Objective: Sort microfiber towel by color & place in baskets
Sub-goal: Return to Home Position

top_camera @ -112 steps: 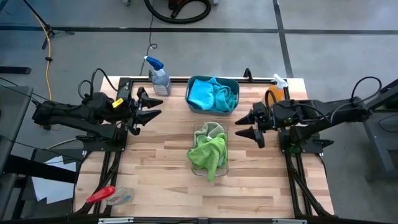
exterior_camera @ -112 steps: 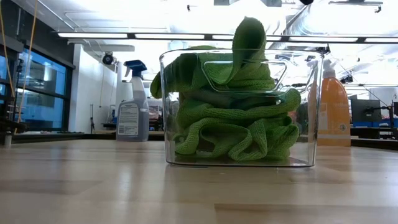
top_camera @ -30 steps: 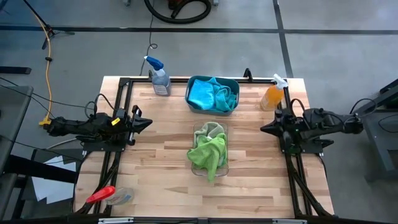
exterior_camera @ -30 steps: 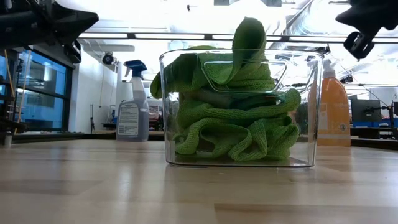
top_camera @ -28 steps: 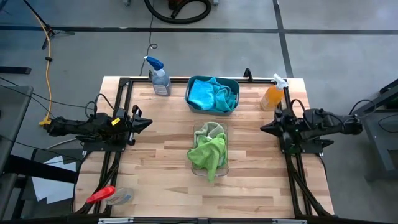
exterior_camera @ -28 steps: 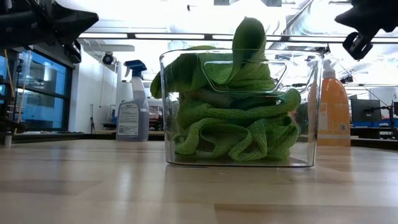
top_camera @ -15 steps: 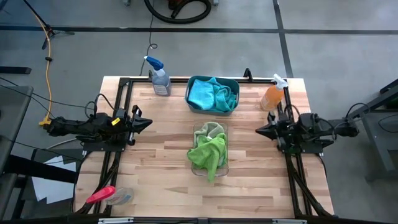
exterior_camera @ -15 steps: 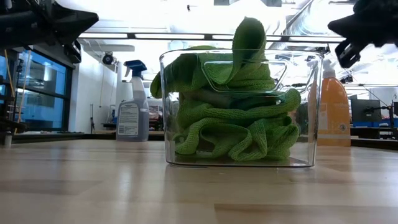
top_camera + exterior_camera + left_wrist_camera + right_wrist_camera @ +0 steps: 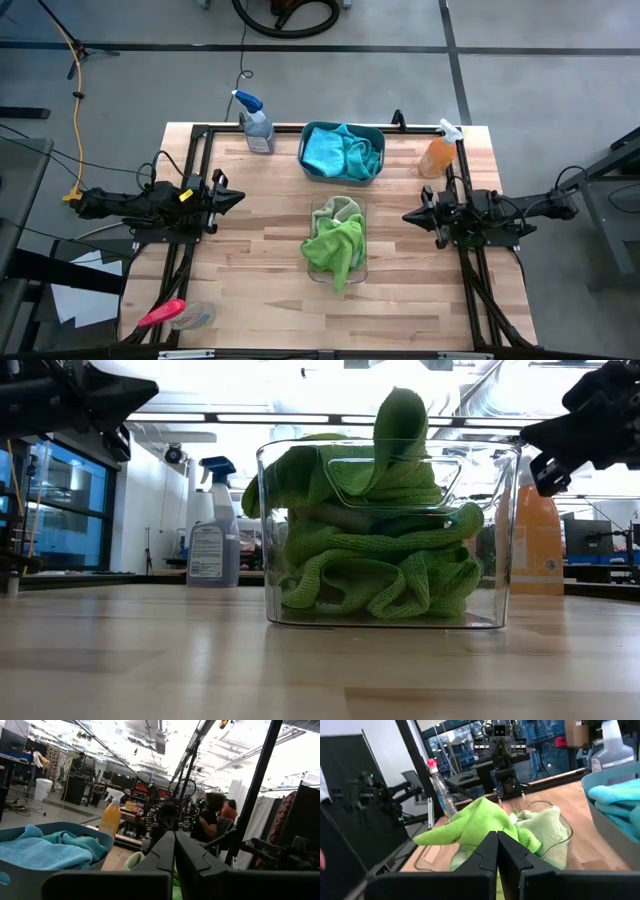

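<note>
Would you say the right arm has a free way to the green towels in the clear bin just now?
Probably yes. The right gripper, shut, points at the clear bin with nothing standing between them, and the green towels heap above its open rim. It would have to open first.

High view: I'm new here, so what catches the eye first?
A clear plastic bin at the centre of the wooden table, overflowing with lime green microfiber towels. Behind it, an opaque teal tub holds turquoise towels; the left gripper and right gripper hang shut at either side.
</note>
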### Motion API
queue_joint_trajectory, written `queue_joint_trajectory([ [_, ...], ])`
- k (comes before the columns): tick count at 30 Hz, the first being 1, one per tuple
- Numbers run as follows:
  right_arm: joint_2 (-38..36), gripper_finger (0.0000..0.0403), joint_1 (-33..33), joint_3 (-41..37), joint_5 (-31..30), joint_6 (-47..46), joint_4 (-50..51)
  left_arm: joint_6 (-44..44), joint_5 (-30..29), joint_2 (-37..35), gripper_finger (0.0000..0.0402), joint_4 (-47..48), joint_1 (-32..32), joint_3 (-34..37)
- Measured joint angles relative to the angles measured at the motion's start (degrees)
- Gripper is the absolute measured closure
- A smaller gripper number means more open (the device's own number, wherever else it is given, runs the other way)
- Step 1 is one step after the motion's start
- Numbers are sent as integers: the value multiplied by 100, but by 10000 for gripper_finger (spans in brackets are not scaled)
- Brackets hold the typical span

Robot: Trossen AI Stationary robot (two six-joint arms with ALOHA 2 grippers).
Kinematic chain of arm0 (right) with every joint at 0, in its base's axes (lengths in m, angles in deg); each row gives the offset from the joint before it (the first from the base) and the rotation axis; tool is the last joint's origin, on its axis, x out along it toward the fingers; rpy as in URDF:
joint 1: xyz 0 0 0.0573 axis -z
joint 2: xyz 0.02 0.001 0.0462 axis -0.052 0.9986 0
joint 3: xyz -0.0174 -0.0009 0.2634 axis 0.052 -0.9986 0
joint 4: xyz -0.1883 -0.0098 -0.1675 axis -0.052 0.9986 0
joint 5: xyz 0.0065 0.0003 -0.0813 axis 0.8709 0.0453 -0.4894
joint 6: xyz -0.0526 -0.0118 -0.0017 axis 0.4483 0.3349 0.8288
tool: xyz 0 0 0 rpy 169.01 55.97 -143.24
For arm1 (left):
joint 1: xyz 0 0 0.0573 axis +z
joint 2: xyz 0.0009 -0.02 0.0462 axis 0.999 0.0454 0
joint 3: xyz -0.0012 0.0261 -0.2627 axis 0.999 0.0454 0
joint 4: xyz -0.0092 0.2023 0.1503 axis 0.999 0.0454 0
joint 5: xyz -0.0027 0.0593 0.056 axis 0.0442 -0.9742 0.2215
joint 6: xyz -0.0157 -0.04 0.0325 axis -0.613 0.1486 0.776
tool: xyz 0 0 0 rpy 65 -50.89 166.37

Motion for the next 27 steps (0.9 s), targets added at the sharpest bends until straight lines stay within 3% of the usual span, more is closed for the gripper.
queue_joint_trajectory([
  [3, 44, 403, -2, 0, 50, 159, 11, -1, 0, 0, 401, 0, 0, 0],
  [10, 205, 403, 0, 0, 40, -757, 22, -1, 0, 0, 401, 0, 0, 0],
  [27, 203, 402, 0, 0, 33, -768, 22, -2, 0, 0, 401, 0, -1, 0],
])
